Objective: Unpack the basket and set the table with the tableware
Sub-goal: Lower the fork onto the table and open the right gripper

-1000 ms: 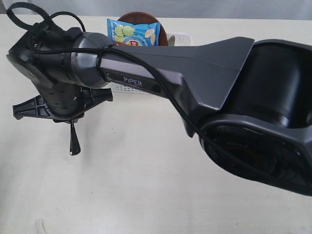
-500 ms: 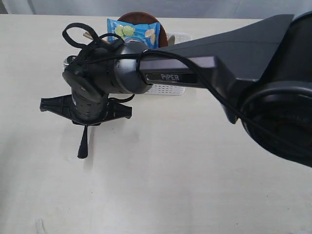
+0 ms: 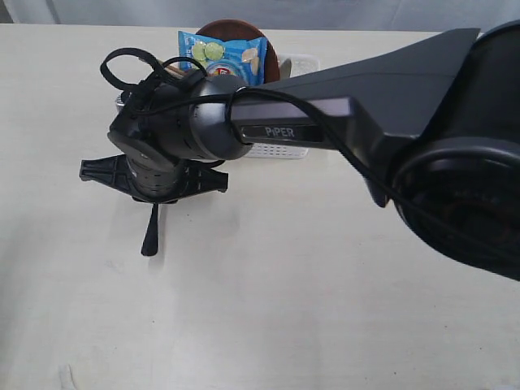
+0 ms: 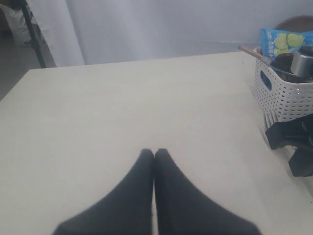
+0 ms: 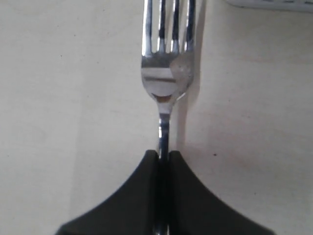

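table: pale cream top, faint grain seen across the bare near stretch.
fork: silver, 4 tines. it is gripped at its thin neck, with the tines pointed toward the basket. in the exterior view the handle end is seen poking out toward the near edge. it is held low over the table, and contact with the top cannot be told.
right gripper: reached across to the left side of the exterior view. the 2 black fingers are clamped tight onto the fork's neck.
left gripper: caught only by its own wrist camera. the fingers are pressed together tip to tip, with nothing between them, over bare table and well apart from the basket.
basket: white, lattice-sided, stood on the table just behind the right gripper. much of it is hidden by the arm in the exterior view.
basket contents: a steel cup is seen inside, a chopstick juts out over the rim, and a blue chip bag is propped upright.
brown plate: round, at the far end, mostly covered by the chip bag.
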